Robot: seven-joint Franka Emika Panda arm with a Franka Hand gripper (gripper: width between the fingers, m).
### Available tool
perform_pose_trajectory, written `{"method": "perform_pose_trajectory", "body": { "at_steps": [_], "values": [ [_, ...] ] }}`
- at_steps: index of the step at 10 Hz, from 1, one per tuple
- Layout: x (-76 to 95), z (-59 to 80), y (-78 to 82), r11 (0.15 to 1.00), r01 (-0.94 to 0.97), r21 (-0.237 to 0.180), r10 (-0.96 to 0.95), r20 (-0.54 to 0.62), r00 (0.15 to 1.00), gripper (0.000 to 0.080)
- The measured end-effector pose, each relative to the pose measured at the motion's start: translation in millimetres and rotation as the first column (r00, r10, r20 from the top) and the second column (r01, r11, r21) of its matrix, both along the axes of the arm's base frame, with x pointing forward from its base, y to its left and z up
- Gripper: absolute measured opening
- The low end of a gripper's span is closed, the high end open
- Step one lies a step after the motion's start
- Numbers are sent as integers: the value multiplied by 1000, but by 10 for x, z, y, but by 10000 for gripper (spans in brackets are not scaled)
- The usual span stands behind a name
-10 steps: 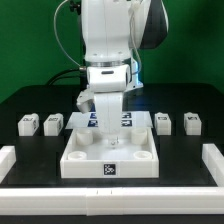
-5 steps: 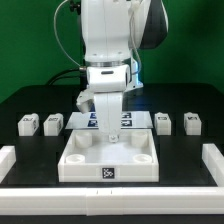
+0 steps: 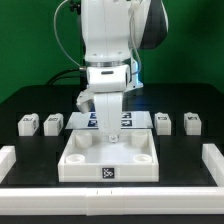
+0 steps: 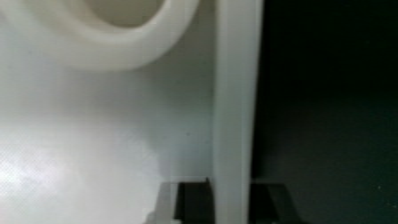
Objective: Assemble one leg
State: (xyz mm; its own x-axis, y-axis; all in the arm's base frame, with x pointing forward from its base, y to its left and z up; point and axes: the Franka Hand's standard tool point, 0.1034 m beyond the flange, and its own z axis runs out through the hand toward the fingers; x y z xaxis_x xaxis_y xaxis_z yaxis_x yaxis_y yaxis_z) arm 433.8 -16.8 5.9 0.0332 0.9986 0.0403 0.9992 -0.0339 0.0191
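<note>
Pinching the tray (image 3: 72,160) by its far wall, the gripper (image 3: 107,128) has one leg (image 3: 52,123) well apart toward the exterior view's left and another leg (image 3: 163,122) equally far right.

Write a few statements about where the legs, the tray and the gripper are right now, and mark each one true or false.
1. Four legs stand on the table, two on each side of the tray. True.
2. The gripper holds a leg. False: it is down at the tray, with one tray wall between its fingers in the wrist view. All four legs stand apart from it.
3. One leg already sits in a corner socket of the tray. False: every leg stands on the table beside the tray.
4. In the exterior view, the marker board lies behind the tray. True.
</note>
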Motion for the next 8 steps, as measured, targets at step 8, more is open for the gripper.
{"method": "perform_pose_trajectory", "body": {
  "at_steps": [8],
  "values": [
    [678,9,734,999,11,42,-11,16,1000,52]
  ]
}}
